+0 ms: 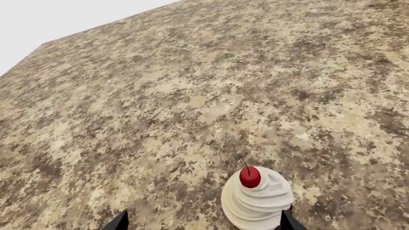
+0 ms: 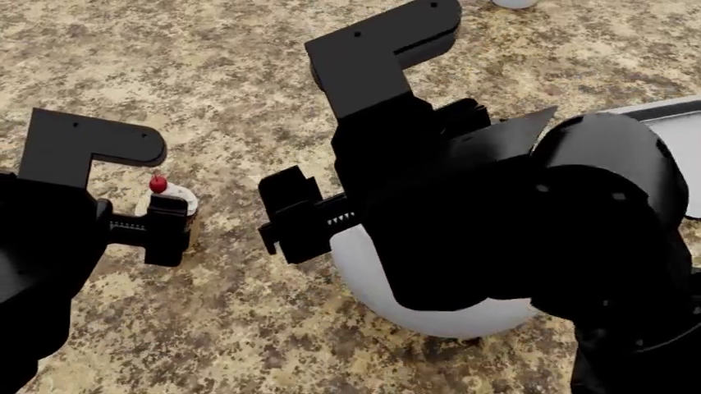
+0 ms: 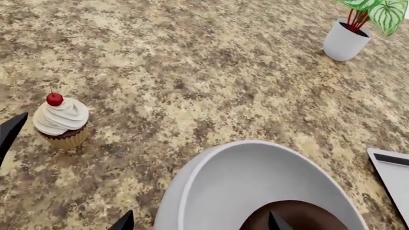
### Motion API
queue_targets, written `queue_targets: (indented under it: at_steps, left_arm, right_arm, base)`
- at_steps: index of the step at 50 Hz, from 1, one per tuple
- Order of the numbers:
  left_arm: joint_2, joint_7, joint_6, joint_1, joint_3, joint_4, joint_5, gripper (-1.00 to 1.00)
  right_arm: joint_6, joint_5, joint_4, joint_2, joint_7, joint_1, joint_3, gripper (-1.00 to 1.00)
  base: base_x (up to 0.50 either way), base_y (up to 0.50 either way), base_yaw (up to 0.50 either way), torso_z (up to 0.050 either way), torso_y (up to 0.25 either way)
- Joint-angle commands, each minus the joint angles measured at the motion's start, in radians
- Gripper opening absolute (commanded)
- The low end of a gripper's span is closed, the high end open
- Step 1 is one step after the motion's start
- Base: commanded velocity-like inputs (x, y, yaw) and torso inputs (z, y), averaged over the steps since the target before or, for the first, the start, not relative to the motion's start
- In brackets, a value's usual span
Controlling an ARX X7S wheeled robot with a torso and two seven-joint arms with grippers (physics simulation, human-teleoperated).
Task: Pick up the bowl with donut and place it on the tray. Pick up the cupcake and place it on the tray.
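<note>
The cupcake (image 1: 257, 199), with white frosting and a red cherry, stands on the speckled counter between the fingers of my left gripper (image 1: 204, 221), which is open; it sits close to one finger. It also shows in the head view (image 2: 176, 195) and in the right wrist view (image 3: 61, 122). The white bowl (image 3: 243, 182) holds the chocolate donut (image 3: 300, 218). My right gripper (image 3: 199, 221) is open and straddles the bowl's rim, with one fingertip outside and one over the donut. The bowl (image 2: 438, 316) lies under my right arm. The grey tray (image 3: 391, 167) lies just right of the bowl.
A small white pot with a green plant (image 3: 345, 40) stands at the back of the counter, beyond the bowl. The tray's corner (image 2: 684, 115) shows at the right edge of the head view. The counter's far edge (image 1: 96, 26) shows in the left wrist view.
</note>
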Motion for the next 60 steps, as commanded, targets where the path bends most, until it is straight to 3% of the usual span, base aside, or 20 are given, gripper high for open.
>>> queue_targets:
  at_steps: [1,22,51,52,60]
  left_arm:
    - [0.012,0.026,0.055,0.008,-0.006,-0.057,-0.01,1.0]
    - [0.009,0.019,0.088,0.01,-0.004,-0.098,-0.018,1.0]
    - [0.013,0.014,0.146,0.014,0.02,-0.16,-0.028,1.0]
    - [0.013,0.015,0.151,0.014,0.021,-0.166,-0.028,1.0]
    - [0.014,0.014,0.154,0.001,0.026,-0.183,-0.032,1.0]
  right_arm:
    - [-0.103,-0.164,0.099,-0.013,-0.164,-0.035,-0.067,1.0]
    - [-0.034,-0.223,0.222,-0.039,-0.204,-0.051,-0.195,1.0]
    - [-0.109,-0.257,0.235,-0.05,-0.413,-0.069,-0.271,1.0]
    - [-0.114,-0.254,0.235,-0.048,-0.414,-0.072,-0.265,-1.0]
    - [-0.122,-0.244,0.208,-0.037,-0.417,-0.076,-0.259,-1.0]
  base:
    - [0.0,0.0,0.0,0.0,0.0]
    - [0.0,0.0,0.0,0.0,0.0]
    - [0.0,0.0,0.0,0.0,0.0]
    - [0.0,0.0,0.0,0.0,0.0]
    - [0.0,0.0,0.0,0.0,0.0]
